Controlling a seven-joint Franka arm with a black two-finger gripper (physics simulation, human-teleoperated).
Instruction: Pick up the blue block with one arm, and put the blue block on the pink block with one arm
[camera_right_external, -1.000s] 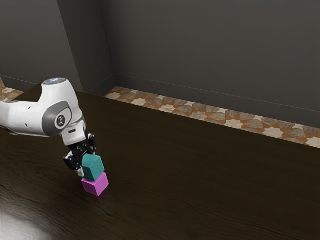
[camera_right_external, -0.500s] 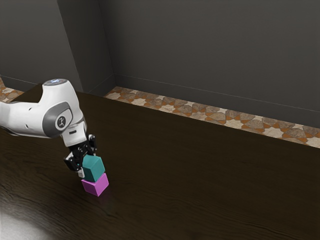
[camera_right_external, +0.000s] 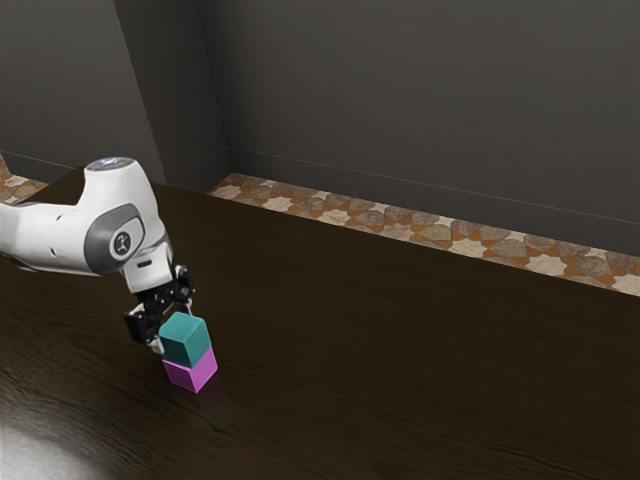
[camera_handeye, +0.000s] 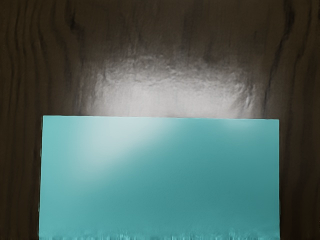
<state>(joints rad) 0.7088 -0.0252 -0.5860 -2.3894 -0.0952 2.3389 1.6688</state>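
Exterior view first: the white arm (camera_right_external: 85, 235) reaches down to the dark wooden counter (camera_right_external: 400, 350), and the black hand (camera_right_external: 158, 322) hangs low over it, close against the blue block (camera_right_external: 186, 340). The block is really a teal shade. It sits just beside and partly below the hand, on the side away from the arm, and its near edge overlaps the hand's outline. I cannot tell from this angle whether the hand is clamped on the block or standing apart from it, since the block covers the part I would need to see. The blue block rests squarely on top of the pink block (camera_right_external: 192, 374), level, with its faces roughly in line with those of the pink one. The pink block stands on the counter directly under it, a little lower than the hand. Wrist view: the blue block (camera_handeye: 160, 177) shows as a broad flat teal face right under the hand. Beyond its straight far edge is bare counter (camera_handeye: 165, 60), wood grain with a pale patch of reflected light. Well beyond the hand, past the counter's far edge, a strip of patterned floor tiles (camera_right_external: 430, 228) runs along the foot of a dark grey wall (camera_right_external: 420, 90).
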